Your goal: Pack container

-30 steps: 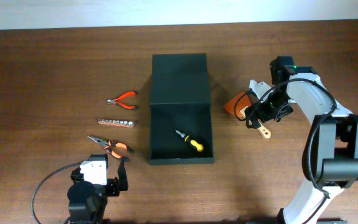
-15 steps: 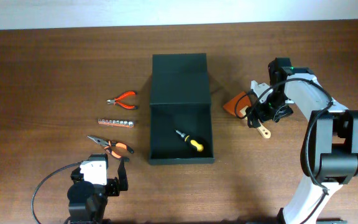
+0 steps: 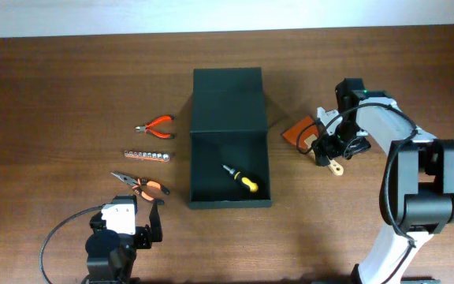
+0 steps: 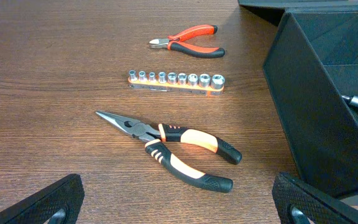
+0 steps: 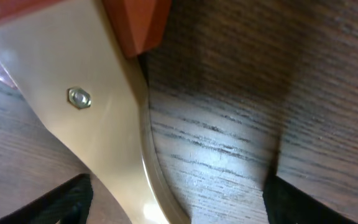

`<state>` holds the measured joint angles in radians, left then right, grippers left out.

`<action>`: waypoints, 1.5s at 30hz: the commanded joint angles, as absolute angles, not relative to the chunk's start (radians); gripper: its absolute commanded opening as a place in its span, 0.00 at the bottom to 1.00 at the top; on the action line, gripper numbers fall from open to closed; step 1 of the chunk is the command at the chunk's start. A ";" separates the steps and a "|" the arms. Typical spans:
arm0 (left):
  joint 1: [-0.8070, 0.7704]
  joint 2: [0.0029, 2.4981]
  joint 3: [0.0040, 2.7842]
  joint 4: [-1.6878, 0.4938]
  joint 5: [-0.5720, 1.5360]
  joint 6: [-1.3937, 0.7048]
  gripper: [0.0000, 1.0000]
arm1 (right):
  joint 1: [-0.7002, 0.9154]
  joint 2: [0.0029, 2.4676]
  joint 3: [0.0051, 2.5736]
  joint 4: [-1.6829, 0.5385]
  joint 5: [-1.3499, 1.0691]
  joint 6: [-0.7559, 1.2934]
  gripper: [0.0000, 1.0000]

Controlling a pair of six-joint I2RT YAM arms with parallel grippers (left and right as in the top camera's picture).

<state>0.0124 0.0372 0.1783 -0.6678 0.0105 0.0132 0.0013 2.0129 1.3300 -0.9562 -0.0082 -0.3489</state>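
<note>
1. The dark box lies open at the middle of the table, its lid folded back on the far side.
2. A yellow-handled screwdriver lies inside the box.
3. Left of the box lie cutters, a socket rail and long-nose pliers.
4. The left claw, near the box's front-left corner, stands apart and holds nothing.
5. Right of the box, the right claw is apart over the tan handle of an orange scraper.
</note>
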 commanded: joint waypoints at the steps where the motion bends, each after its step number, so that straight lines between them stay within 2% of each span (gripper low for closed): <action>1: 0.007 0.029 0.173 -0.666 0.003 0.004 0.99 | 0.027 2.023 1.298 -0.953 0.000 -0.331 0.76; 8: 0.007 0.029 0.173 -0.666 0.003 0.004 0.99 | 0.039 2.022 1.298 -0.954 0.006 -0.319 0.34; 11: 0.007 0.029 0.173 -0.666 0.003 0.004 0.99 | 0.044 2.022 1.298 -0.960 0.006 -0.311 0.24; 27: 0.007 0.028 0.173 -0.666 0.003 0.004 0.99 | 0.072 2.001 1.521 -1.130 0.005 -0.274 0.12; 37: 0.007 0.029 0.173 -0.666 0.003 0.004 0.99 | 0.087 1.991 1.799 -1.328 -0.042 -0.271 0.11; 45: 0.007 0.029 0.173 -0.666 0.003 0.004 0.99 | 0.175 1.954 1.980 -1.432 -0.041 -0.271 0.10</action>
<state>0.0124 0.0372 0.1783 -0.6678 0.0101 0.0135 0.1383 2.0029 1.9236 -1.4193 -0.0269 -0.2760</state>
